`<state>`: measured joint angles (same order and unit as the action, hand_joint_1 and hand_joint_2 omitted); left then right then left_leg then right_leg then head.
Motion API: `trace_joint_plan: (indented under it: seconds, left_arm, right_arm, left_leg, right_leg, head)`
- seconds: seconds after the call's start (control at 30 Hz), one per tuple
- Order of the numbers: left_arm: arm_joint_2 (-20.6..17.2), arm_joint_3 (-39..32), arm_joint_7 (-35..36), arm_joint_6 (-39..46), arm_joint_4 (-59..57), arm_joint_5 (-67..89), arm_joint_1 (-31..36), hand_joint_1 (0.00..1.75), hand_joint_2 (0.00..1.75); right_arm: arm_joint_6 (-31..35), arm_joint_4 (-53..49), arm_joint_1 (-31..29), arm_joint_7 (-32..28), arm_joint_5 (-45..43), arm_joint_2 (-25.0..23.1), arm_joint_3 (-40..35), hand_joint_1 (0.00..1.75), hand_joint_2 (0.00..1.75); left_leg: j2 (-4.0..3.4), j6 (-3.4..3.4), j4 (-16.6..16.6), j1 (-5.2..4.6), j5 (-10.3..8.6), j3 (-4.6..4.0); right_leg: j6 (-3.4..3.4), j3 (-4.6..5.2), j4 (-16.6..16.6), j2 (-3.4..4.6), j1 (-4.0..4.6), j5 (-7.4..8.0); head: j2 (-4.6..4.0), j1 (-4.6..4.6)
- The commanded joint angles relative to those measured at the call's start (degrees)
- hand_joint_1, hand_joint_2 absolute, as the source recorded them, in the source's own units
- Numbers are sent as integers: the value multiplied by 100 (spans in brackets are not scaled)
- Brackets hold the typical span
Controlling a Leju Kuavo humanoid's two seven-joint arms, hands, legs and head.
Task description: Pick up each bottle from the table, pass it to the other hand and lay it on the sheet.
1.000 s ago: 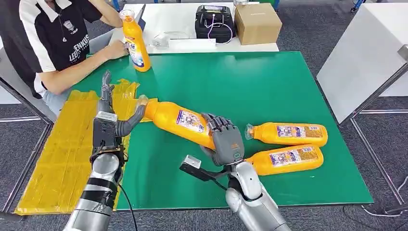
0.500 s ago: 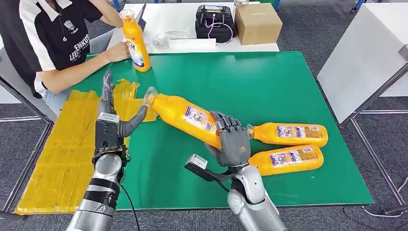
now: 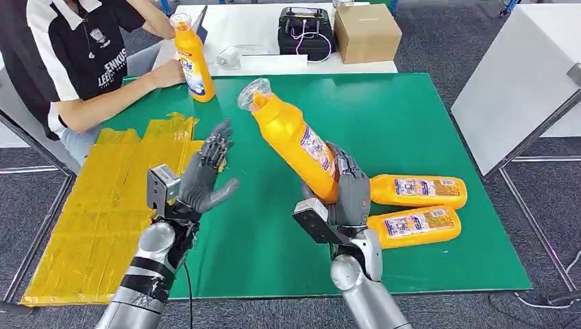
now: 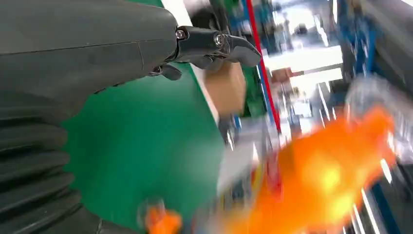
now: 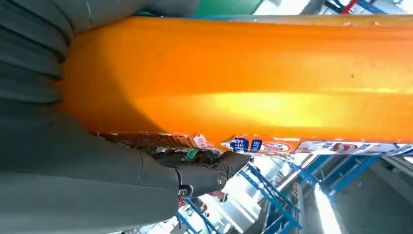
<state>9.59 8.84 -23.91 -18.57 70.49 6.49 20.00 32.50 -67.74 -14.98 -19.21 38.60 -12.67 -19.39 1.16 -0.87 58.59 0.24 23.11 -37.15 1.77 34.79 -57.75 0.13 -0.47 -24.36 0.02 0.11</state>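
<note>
My right hand grips the base of an orange bottle, tilted with its clear cap up and toward the far left, above the green table. The right wrist view has the same bottle close up against my right hand. My left hand is open, fingers spread, palm facing the bottle, a short gap from it. The left wrist view shows my left hand and the bottle blurred. Two more orange bottles lie on the table beside my right hand. The yellow sheet lies to the left.
A person sits at the far left with a hand by an upright orange bottle. A cardboard box and a black device stand on the white table beyond. A white table stands to the right.
My right hand has swung the bottle from nearly lying to steeply tilted, cap raised toward the far side. My left hand has turned from pointing up to facing the bottle, moving right.
</note>
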Motion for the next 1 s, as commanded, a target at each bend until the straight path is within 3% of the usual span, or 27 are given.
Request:
trace_joint_plan:
  seconds: [0.03, 0.13, 0.17, 0.2, 0.27, 0.3, 0.33, 0.57, 0.73, 1.0]
  left_arm:
    - [-259, 1120, 78, -377, -212, -462, 248, 0, 175]
    - [-314, 1336, 58, -481, -220, -596, 313, 0, 175]
    - [-313, 1444, 25, -498, -278, -635, 393, 0, 175]
    - [-312, 1488, 12, -496, -316, -649, 430, 0, 175]
    - [-300, 1558, 12, -414, -368, -593, 484, 0, 175]
    - [-297, 1596, 12, -366, -388, -533, 499, 0, 175]
    - [-274, 1605, 12, -341, -433, -534, 522, 0, 175]
    - [-246, 1644, 5, -290, -478, -490, 563, 0, 175]
    - [-163, 1630, 68, 74, -669, -265, 702, 0, 175]
    - [44, 1586, 219, 1501, -925, 814, 851, 0, 175]
  right_arm:
    - [-281, 675, -430, -193, -291, -118, 315, 175, 175]
    - [-1047, 779, -455, -500, -859, -149, 214, 175, 175]
    - [-1826, 829, -467, -707, -1521, -151, 244, 175, 175]
    - [-2209, 883, -484, -809, -1795, -137, 229, 175, 175]
    - [-2431, 1020, -519, -850, -1881, -115, 186, 175, 175]
    - [-2542, 1088, -538, -868, -1888, -118, 133, 175, 175]
    - [-2642, 1185, -563, -880, -1883, -142, 66, 175, 175]
    - [-2755, 1351, -567, -880, -1882, -239, -42, 175, 175]
    - [-2907, 1524, -550, -933, -1467, -316, -638, 175, 175]
    - [-2661, 1573, -436, -792, -1035, -402, -1208, 175, 175]
  left_leg:
    - [-3, 3, -4, 3, 4, 16]
    - [-10, 6, -5, 6, 10, 32]
    - [-8, 4, -4, 3, 6, 21]
    - [-10, 5, -4, 8, 10, 31]
    - [-2, 2, -3, 5, 2, 12]
    - [-11, 5, -6, 13, 13, 47]
    - [-1, 2, -3, 7, 3, 15]
    - [-6, 3, -4, 8, 7, 25]
    - [-6, 4, -3, 7, 7, 20]
    - [-4, 5, -4, 13, 11, 30]
  right_leg:
    - [-3, -18, 7, -4, 5, -4]
    - [-6, -36, 11, 0, 10, -7]
    - [-5, -22, 7, 0, 6, -4]
    - [-6, -35, 11, 0, 12, -7]
    - [-2, -12, 4, -4, 7, -3]
    - [-6, -53, 17, -4, 18, -10]
    - [-2, -17, 6, -5, 9, -3]
    - [-4, -28, 9, -4, 12, -7]
    - [-4, -24, 7, -3, 11, -6]
    - [-5, -34, 13, -7, 16, -10]
  head:
    - [0, 0]
    - [0, -2]
    - [0, -2]
    - [0, -2]
    - [0, -2]
    - [0, -2]
    - [0, 0]
    - [0, 0]
    - [0, 0]
    - [0, 4]
